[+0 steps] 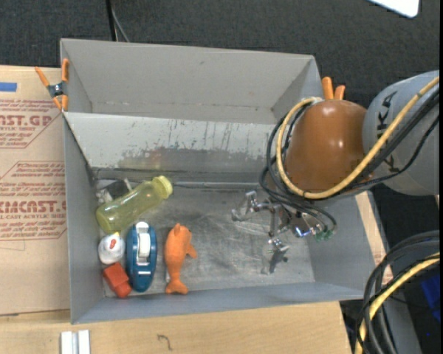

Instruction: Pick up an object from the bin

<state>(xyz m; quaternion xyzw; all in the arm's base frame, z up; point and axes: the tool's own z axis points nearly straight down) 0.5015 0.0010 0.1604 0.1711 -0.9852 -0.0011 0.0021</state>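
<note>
1. The gripper point(269, 231) hangs over bare floor at about 4 o'clock from the centre of the bin point(184, 80). I can't tell whether it is open or closed, and nothing is visibly held.
2. Everything in the bin is clustered at 8 o'clock. There is a yellow-green bottle point(133, 203) lying on its side, and an orange fish toy point(177, 257). Beside the fish are a blue-and-white dispenser point(141, 257), a small white-and-red piece point(111, 248) and a red block point(118, 280).
3. The nearest pick is the orange fish toy, at 9 o'clock from the gripper and well apart from it.
4. The fish is probably light, soft rubber or plastic, so it should give a little and is not fragile. I would grip it across the narrow mid-body, not the tail.
5. The bottle is probably light but smooth and round, so it may roll or slip. It should be gripped across its width.
6. The dispenser lies just beside the fish at 9 o'clock of it, which leaves little clearance on that side.
</note>
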